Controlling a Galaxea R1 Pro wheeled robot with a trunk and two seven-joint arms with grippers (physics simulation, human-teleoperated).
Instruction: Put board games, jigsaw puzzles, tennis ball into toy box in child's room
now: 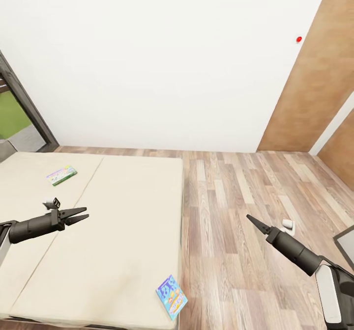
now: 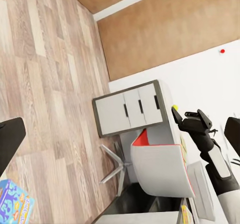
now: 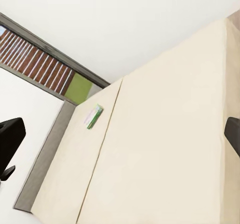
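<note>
We log the bed at left against the wall; one board game on its far left section, another at its near right corner, floor to its right.

1. The bed has a plain beige mattress, matt and smooth like cloth.
2. The floor is wood plank with visible grain, in grey-brown tones.
3. The blue board game looks like glossy printed card.
4. Both arms look like matt black plastic.
5. The wall is smooth, matt white.
</note>
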